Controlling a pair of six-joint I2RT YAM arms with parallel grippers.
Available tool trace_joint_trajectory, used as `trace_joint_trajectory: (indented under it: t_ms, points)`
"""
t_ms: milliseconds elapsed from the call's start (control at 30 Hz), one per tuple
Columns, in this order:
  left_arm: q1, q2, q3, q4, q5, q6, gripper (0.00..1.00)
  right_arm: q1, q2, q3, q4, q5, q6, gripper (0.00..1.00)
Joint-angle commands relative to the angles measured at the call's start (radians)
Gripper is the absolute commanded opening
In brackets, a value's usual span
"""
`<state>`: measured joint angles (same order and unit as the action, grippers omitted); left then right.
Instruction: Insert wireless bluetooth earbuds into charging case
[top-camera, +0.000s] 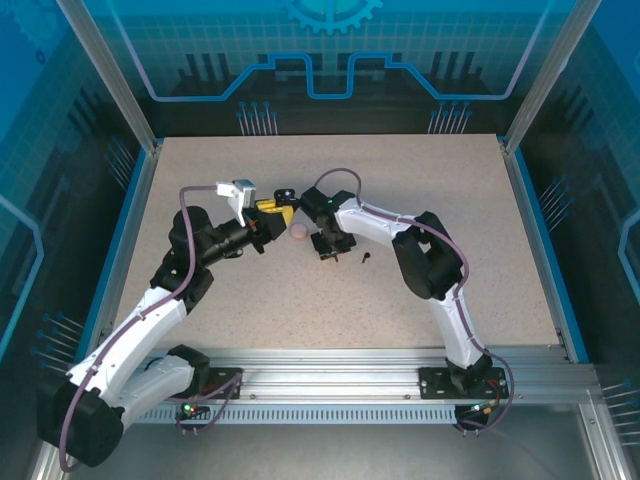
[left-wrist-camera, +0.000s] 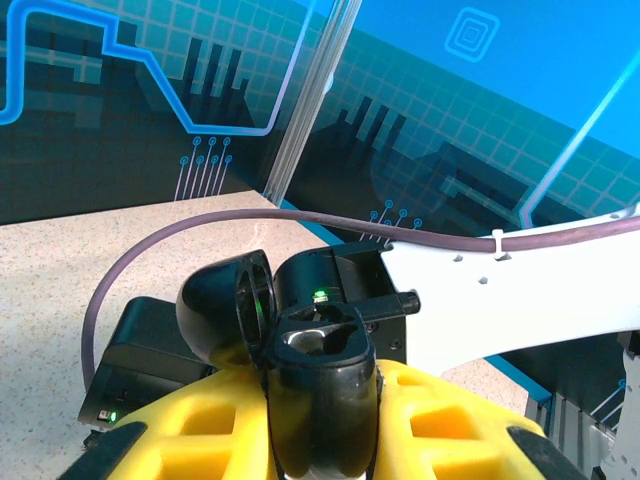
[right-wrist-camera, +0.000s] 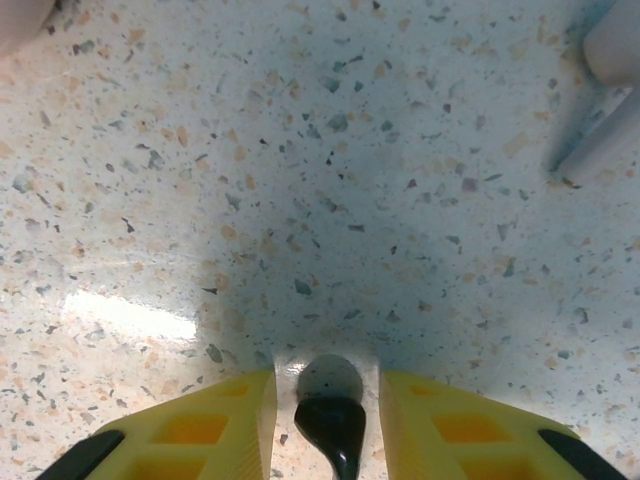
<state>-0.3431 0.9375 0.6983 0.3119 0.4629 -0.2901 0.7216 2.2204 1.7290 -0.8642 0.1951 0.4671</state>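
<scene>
Speckled table (right-wrist-camera: 330, 150): black earbud (right-wrist-camera: 331, 425), stem toward camera.

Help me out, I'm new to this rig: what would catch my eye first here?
The left gripper clamps an open black charging case, lid flipped back, near mid-table. Beside it the right gripper points down at the speckled table, yellow fingers flanking a black earbud with slim gaps showing. A round pink case lies between them.
</scene>
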Motion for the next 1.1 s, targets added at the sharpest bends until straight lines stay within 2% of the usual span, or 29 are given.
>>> trace_joint_trajectory:
  t_ms: [0, 267, 1067]
  points:
    - [-0.005, -0.012, -0.009, 0.009, -0.013, -0.006, 0.00, 0.018, 0.007, -0.001, -0.030, 0.033, -0.004, 0.33]
    - [-0.005, -0.012, -0.008, 0.009, -0.011, -0.009, 0.00, 0.020, -0.009, -0.014, -0.029, 0.041, -0.002, 0.30]
    - [-0.006, 0.003, -0.008, 0.019, -0.008, -0.019, 0.00, 0.018, -0.035, -0.050, 0.005, 0.043, -0.003, 0.31]
